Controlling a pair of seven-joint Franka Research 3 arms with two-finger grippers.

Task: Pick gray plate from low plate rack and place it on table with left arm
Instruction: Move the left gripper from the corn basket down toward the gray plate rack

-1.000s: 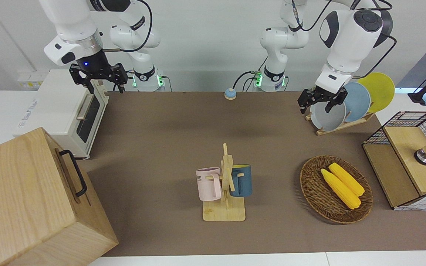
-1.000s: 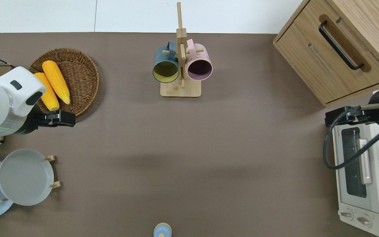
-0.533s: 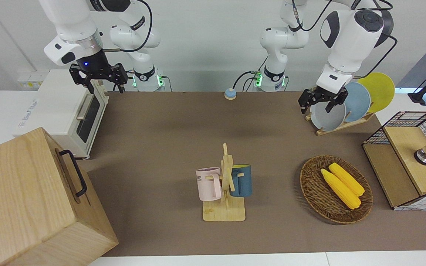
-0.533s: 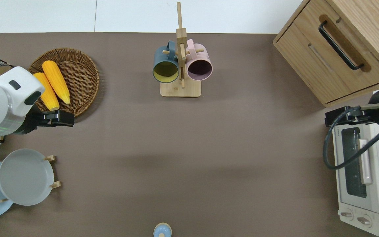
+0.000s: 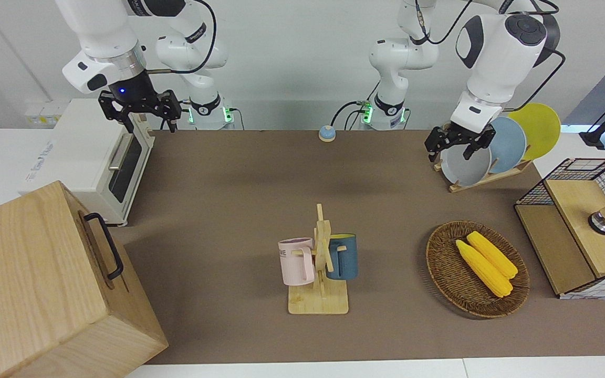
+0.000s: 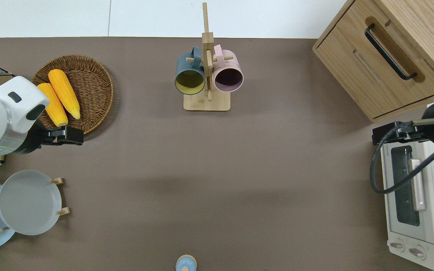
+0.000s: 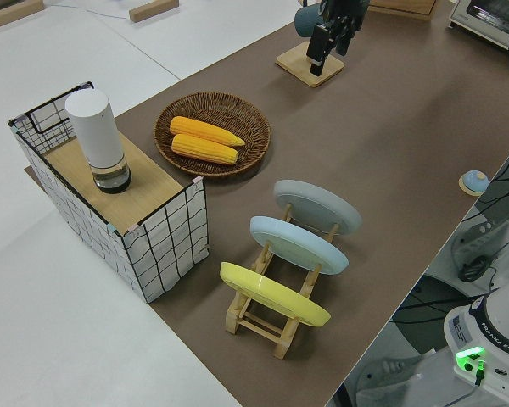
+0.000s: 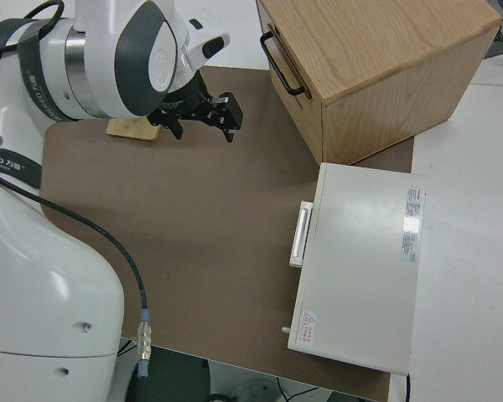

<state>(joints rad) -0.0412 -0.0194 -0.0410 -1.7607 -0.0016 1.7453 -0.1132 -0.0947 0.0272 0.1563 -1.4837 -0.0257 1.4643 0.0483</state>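
Brown table (image 5: 239,199), gray plate (image 5: 464,164) in low plate rack (image 5: 483,179), left gripper (image 5: 458,144) open

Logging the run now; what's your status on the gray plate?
Left gripper open, empty, in the air. Right arm parked. Gray plate untouched in low plate rack. Nothing blocking it.

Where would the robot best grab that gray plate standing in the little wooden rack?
Probably by its upper rim. The gray plate stands tilted in the low plate rack, farthest of three from the robots, its lower edge between pegs. Only the top edge is free, so the left end effector should come from above, one finger on each face.
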